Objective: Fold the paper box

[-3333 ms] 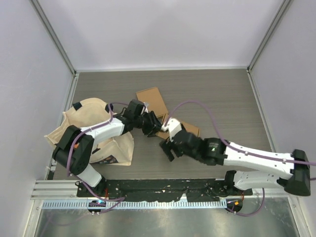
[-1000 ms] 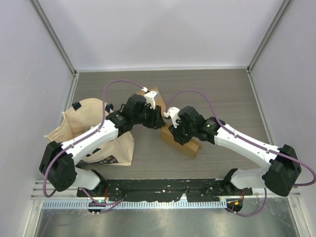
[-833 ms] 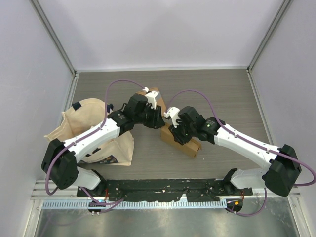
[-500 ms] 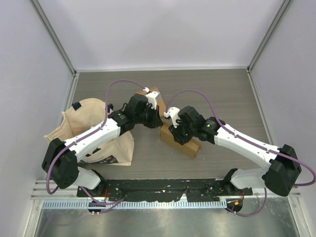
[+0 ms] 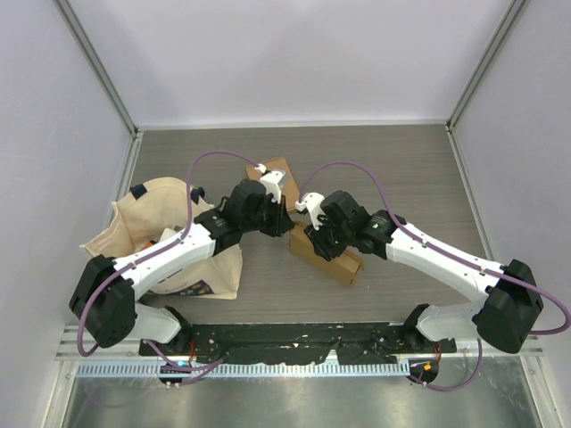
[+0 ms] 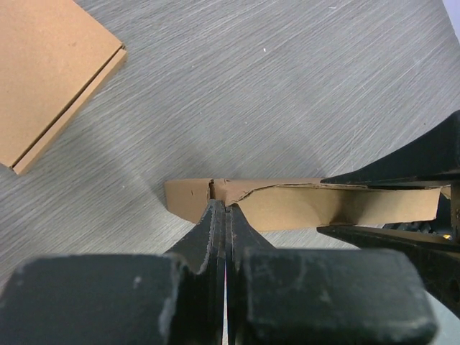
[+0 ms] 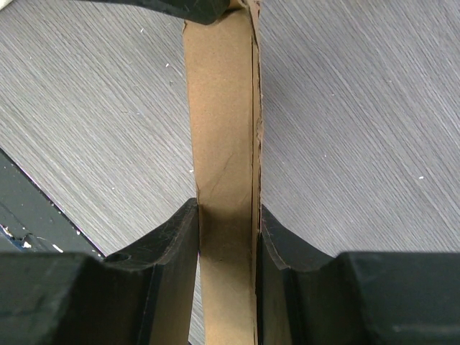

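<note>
The paper box is a narrow brown cardboard sleeve in the middle of the table. My right gripper is shut across its narrow width, one finger on each long side. In the right wrist view the box runs straight away from the jaws. My left gripper is at the box's left end. Its fingers are pressed together on the thin edge of a flap. In the left wrist view the box lies crosswise beyond the tips, with a ragged flap edge along its top.
A flat brown cardboard blank lies just behind the left gripper, also in the left wrist view. A beige cloth bag slumps at the left. Grey walls enclose the table on three sides.
The left gripper has closed at the box's left end and risen slightly. The right gripper has closed on the box.
</note>
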{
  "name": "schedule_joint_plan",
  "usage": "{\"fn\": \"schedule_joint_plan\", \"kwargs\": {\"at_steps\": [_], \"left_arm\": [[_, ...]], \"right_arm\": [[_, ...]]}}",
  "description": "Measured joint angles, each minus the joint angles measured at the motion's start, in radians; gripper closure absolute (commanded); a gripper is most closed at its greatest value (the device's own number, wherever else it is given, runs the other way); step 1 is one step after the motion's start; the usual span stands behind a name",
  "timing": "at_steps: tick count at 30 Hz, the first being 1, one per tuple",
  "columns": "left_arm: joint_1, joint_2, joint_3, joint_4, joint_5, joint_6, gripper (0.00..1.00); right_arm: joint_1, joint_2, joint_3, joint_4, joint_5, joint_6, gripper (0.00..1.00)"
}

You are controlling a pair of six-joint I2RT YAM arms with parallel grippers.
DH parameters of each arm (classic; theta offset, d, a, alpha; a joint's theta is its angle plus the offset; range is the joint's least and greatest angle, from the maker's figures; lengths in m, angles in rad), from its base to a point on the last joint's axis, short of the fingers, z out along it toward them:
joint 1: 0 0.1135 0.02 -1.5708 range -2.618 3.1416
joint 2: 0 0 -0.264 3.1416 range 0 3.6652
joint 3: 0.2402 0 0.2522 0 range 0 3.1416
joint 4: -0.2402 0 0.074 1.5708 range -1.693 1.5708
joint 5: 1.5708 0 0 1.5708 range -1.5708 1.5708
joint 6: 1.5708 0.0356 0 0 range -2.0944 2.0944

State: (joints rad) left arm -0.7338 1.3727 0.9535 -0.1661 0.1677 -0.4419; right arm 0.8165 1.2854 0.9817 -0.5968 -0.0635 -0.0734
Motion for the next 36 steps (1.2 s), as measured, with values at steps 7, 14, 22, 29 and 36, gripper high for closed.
{"fn": "schedule_joint_plan", "kwargs": {"at_steps": [7, 14, 22, 29, 36], "left_arm": [[-0.015, -0.034, -0.051, 0.055, -0.062, 0.005, 1.00], [-0.037, -0.036, -0.055, 0.061, -0.108, 0.006, 1.00], [-0.054, -0.038, -0.068, 0.069, -0.162, 0.001, 1.00], [-0.054, -0.039, -0.068, 0.069, -0.183, -0.003, 1.00], [-0.054, -0.039, -0.068, 0.066, -0.185, -0.019, 1.00]], "right_arm": [[0.000, 0.003, 0.003, 0.000, 0.006, -0.005, 0.87], [0.000, 0.002, 0.002, 0.005, 0.014, 0.001, 0.62], [0.001, -0.043, -0.031, 0.015, 0.113, 0.169, 0.29], [0.001, -0.198, 0.000, -0.132, 0.223, 0.450, 0.24], [0.001, -0.397, 0.010, -0.312, 0.252, 0.708, 0.42]]}}
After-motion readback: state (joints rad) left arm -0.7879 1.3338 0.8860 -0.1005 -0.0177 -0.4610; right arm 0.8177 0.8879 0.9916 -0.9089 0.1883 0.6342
